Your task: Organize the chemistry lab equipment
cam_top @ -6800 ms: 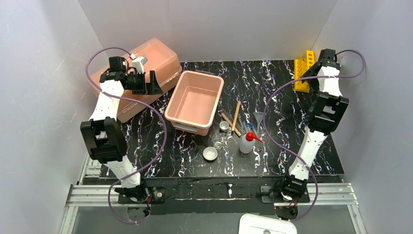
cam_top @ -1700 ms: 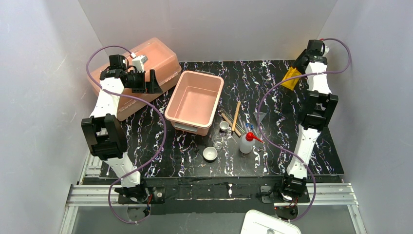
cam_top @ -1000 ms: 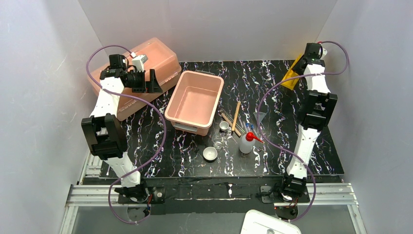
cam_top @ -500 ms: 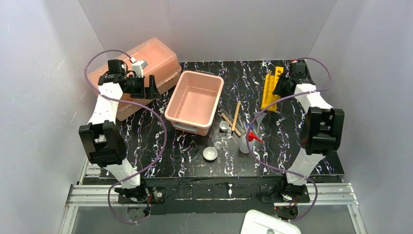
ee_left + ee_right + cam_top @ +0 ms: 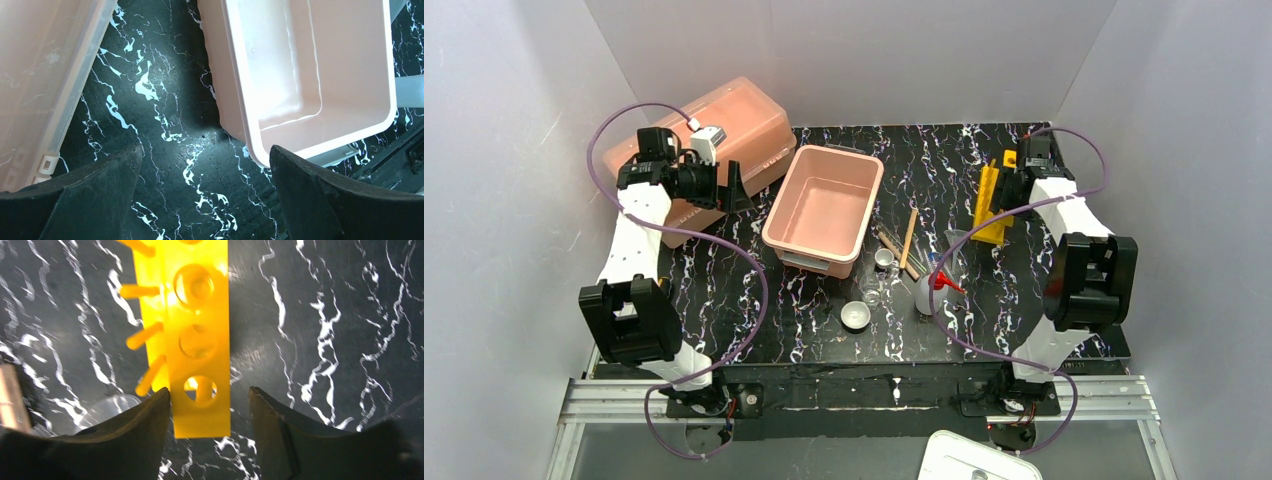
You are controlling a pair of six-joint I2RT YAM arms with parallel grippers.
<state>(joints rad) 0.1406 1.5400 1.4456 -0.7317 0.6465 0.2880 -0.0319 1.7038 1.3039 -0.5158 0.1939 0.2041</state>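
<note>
The yellow holed rack [image 5: 990, 203] [image 5: 197, 340] lies at the back right of the table. Its near end sits between the fingers of my right gripper [image 5: 1009, 195] [image 5: 210, 405]. The jaws are open: one finger is against the rack's pegged side and a gap shows on the other. A clear funnel [image 5: 957, 240] [image 5: 107, 407] is just beside the rack's end. Around mid-table stand the white squeeze bottle [image 5: 929, 292] with a red spout, a white dish [image 5: 855, 316], tiny beakers [image 5: 884, 258] and wooden sticks [image 5: 910, 235]. My left gripper [image 5: 734, 185] [image 5: 205, 160] hangs open and empty over bare table.
The pink rectangular tub [image 5: 824, 210] [image 5: 310, 80] stands empty left of the small items. The large pink lidded box [image 5: 704, 150] [image 5: 45, 75] fills the back left corner. My left gripper hovers in the strip between them. White walls close in on three sides.
My right arm has brought the yellow rack from the back right corner inward toward the funnel, and its jaws have narrowed slightly. The left arm has shifted slightly toward the front of the table.
</note>
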